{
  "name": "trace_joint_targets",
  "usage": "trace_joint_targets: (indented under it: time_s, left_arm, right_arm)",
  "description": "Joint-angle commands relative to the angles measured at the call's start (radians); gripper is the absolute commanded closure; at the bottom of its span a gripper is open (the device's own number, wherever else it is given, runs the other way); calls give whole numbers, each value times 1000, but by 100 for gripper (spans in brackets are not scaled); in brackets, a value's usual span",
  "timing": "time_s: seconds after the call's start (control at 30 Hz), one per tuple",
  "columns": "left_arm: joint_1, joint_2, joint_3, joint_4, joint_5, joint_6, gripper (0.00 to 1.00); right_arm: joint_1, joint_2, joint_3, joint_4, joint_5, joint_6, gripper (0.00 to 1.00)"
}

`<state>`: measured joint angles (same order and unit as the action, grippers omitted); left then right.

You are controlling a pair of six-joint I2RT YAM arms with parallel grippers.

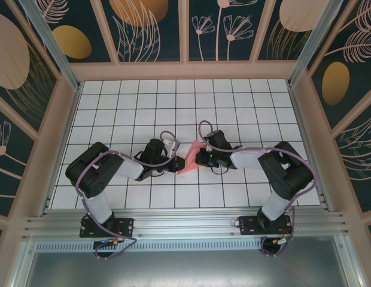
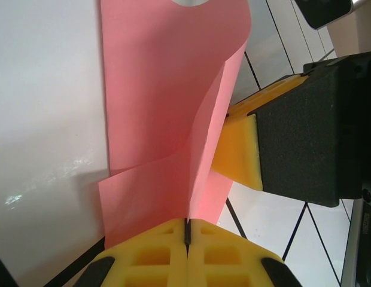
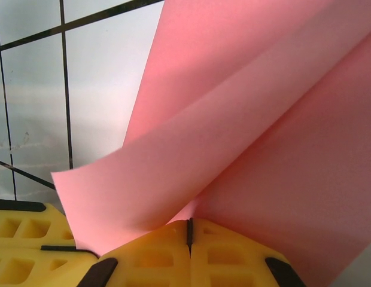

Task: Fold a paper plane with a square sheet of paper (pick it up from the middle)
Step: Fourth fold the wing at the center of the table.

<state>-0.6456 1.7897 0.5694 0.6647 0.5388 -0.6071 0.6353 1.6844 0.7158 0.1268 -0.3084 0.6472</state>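
The square sheet of paper [image 1: 186,162] is salmon pink and folded into creased layers. It lies between my two grippers near the middle of the table. My left gripper [image 1: 175,161] is shut on one edge; in the left wrist view the paper [image 2: 161,89] rises from the closed yellow jaws of the left gripper [image 2: 187,230]. My right gripper [image 1: 196,156] is shut on the opposite side, where the paper [image 3: 263,119] fans out above the right gripper [image 3: 189,230]. Whether the folds form a paper plane I cannot tell.
The white gridded table [image 1: 233,101] stretches behind and to both sides of the arms. Pink frame posts and patterned walls [image 1: 66,119] enclose it. An aluminium rail [image 1: 185,227] carries the arm bases at the near edge. The right gripper's yellow finger [image 2: 239,149] stands close beside the paper.
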Motion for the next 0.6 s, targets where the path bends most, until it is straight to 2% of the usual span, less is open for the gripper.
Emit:
trace_joint_targets:
  time_s: [0.0, 0.3, 0.57]
  left_arm:
    - [20, 13, 20, -13, 8, 4, 100]
    - [31, 78, 42, -4, 46, 10, 100]
    - [34, 87, 59, -37, 30, 38, 100]
  right_arm:
    - [-11, 37, 3, -77, 26, -29, 94]
    - [-10, 30, 8, -78, 24, -29, 94]
    - [-10, 27, 14, -85, 20, -30, 93]
